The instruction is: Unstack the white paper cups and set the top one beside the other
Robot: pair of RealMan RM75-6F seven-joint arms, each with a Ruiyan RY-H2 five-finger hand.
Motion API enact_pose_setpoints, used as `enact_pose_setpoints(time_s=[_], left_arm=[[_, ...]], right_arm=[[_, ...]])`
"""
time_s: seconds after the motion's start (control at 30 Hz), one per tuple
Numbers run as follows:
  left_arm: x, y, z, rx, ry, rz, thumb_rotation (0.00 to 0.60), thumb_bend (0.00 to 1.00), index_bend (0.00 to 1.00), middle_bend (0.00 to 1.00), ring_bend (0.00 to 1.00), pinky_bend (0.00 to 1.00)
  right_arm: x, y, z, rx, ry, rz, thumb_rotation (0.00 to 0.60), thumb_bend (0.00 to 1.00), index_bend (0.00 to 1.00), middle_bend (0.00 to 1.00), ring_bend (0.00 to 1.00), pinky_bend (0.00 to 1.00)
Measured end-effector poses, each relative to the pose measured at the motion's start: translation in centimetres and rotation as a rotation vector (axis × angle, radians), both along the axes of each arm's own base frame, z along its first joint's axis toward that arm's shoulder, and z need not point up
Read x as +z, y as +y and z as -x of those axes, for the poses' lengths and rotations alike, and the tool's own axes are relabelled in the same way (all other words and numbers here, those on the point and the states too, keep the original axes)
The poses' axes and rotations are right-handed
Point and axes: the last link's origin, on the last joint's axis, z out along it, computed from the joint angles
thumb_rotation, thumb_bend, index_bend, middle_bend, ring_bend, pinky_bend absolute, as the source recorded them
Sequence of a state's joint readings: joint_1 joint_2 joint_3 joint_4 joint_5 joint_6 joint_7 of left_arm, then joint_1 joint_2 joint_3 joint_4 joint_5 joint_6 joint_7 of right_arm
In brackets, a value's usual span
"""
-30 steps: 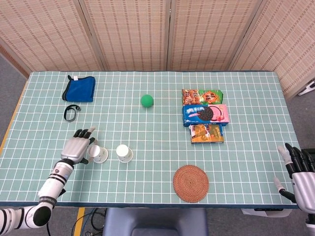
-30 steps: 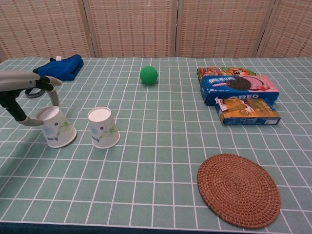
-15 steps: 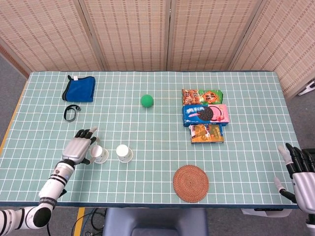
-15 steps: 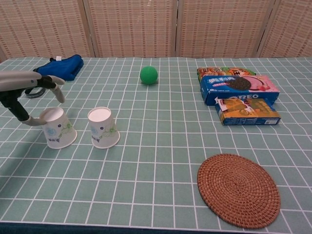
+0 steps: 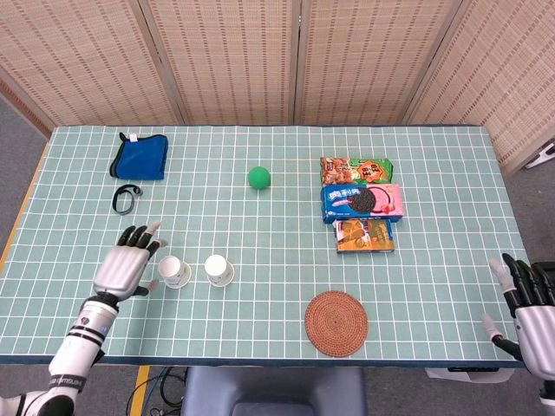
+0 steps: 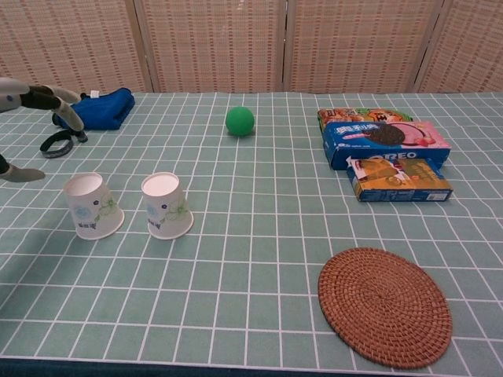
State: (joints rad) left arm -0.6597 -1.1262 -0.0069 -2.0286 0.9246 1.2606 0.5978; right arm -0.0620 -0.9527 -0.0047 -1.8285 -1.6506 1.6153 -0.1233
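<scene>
Left hand [image 5: 124, 269]: fingers spread, holding nothing, clear of the cups. Just to its right, left paper cup [image 6: 93, 205] stands inverted; right paper cup [image 6: 167, 205] just beyond, apparently not touching. Judged light, thin-walled, easily crushed or tipped: grasp gently around the mid sidewall. Right hand [image 5: 526, 303]: open, empty, far off.

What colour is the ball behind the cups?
Green; the ball shows best in the chest view.

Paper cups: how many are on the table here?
2. Left cup stands upside down beside the robot hand; right cup stands apart, just right of it. None looks hidden.
</scene>
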Motion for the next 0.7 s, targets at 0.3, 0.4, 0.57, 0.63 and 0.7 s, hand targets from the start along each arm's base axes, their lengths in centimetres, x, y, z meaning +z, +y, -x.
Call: enact_pose_setpoints(time_s=[0.3, 0.4, 0.57, 0.63, 0.7], left_arm=[[4.6, -6.9, 3.8, 0.007, -0.005, -0.216, 0.600, 0.29, 0.05, 0.00, 0.00, 0.00], [5.6, -9.4, 5.7, 0.013, -0.031, -0.286, 0.600, 0.30, 0.00, 0.00, 0.00, 0.00], [6.4, -12.7, 9.2, 0.034, -0.051, -0.346, 0.600, 0.29, 0.00, 0.00, 0.00, 0.00], [6.6, -13.8, 10.4, 0.037, -0.040, -0.366, 0.600, 0.29, 0.00, 0.00, 0.00, 0.00], [6.7, -14.6, 11.5, 0.035, -0.034, -0.385, 0.600, 0.29, 0.00, 0.00, 0.00, 0.00]], right_arm=[[-1.2, 0.9, -0.5, 0.020, 0.015, -0.034, 0.600, 0.30, 0.01, 0.00, 0.00, 0.00], [-1.6, 1.0, -0.6, 0.025, 0.018, -0.042, 0.600, 0.30, 0.01, 0.00, 0.00, 0.00], [-2.6, 1.0, -0.9, 0.031, 0.040, -0.067, 0.600, 0.30, 0.01, 0.00, 0.00, 0.00], [-3.1, 1.0, -1.1, 0.038, 0.053, -0.078, 0.600, 0.30, 0.01, 0.00, 0.00, 0.00], [-3.5, 1.0, -1.3, 0.044, 0.063, -0.088, 0.600, 0.30, 0.01, 0.00, 0.00, 0.00]])
